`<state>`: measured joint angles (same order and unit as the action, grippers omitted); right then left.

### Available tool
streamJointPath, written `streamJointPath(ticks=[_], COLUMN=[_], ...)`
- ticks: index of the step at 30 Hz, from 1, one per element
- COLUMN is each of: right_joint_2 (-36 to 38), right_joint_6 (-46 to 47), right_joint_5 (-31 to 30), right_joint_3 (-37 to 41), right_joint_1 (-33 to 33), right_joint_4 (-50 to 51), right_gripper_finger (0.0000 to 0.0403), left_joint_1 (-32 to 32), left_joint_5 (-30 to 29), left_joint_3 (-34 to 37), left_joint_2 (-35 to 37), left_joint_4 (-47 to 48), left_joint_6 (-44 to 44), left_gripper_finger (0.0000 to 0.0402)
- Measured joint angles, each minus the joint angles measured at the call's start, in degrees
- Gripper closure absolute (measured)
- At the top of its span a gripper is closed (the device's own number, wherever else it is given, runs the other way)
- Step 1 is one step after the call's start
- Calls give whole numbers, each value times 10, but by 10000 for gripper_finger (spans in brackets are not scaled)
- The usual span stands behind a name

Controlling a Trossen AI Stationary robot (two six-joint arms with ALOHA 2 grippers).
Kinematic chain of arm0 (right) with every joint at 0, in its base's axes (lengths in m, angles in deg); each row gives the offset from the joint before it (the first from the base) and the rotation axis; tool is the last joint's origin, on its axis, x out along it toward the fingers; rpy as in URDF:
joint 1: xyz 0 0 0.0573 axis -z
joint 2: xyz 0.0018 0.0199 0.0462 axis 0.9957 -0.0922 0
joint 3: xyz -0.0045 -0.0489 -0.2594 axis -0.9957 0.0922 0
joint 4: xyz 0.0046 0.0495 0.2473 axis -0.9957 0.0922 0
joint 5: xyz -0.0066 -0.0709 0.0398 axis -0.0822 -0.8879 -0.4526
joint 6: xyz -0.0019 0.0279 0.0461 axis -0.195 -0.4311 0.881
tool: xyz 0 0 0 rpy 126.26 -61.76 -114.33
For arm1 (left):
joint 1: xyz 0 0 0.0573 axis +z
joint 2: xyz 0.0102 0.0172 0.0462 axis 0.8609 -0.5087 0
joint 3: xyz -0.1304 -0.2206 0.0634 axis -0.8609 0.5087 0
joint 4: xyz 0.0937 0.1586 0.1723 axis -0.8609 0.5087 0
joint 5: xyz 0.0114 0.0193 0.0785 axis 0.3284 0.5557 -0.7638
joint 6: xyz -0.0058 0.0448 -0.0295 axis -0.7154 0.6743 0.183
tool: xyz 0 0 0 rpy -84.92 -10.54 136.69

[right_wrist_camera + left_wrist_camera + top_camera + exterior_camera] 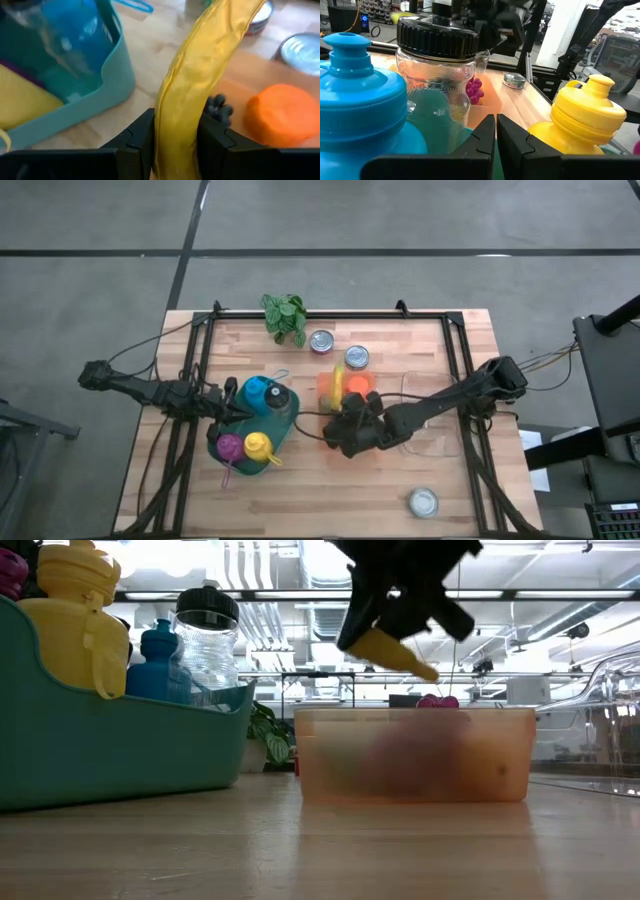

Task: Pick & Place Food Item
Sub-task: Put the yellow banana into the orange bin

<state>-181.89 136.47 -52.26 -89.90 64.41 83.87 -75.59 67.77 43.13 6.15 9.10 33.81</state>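
R gripper clamped on banana, holding it in the air just above the orange bin, tip tilted down. Step in hand looks like lifting it out or lowering it in; can't tell which. Either way: keep grip firm near banana's end, move slow, clear the bin rim, don't swing toward teal caddy just beside bin. Orange and grapes lie in bin below banana. L gripper shut, empty, waits at caddy w/ bottles. Cans beyond bin.
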Motion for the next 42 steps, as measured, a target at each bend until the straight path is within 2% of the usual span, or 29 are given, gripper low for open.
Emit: streamJointPath(ticks=[4, 11, 24, 27, 35, 42], right_joint_2=[0, 0, 0, 0, 1, 5], right_joint_6=[11, 75, 53, 50, 46, 27], right_joint_5=[20, 133, 145, 153, 154, 149], right_joint_3=[31, 54, 49, 49, 49, 49], right_joint_1=[5, 39, 49, 51, 51, 52], right_joint_4=[-35, -46, -73, -76, -73, -72], right_gripper_finger=[298, 298, 295, 276, 190, 159], left_joint_1=[0, 0, 0, 0, 0, 0], left_joint_5=[0, 0, 0, 0, 0, 0], left_joint_3=[0, 0, 0, 0, 0, 0], left_joint_2=[0, 0, 0, 0, 0, 0], left_joint_4=[0, 0, 0, 0, 0, 0], left_joint_6=[0, 0, 0, 0, 0, 0], left_gripper_finger=[380, 380, 380, 380, 380, 380])
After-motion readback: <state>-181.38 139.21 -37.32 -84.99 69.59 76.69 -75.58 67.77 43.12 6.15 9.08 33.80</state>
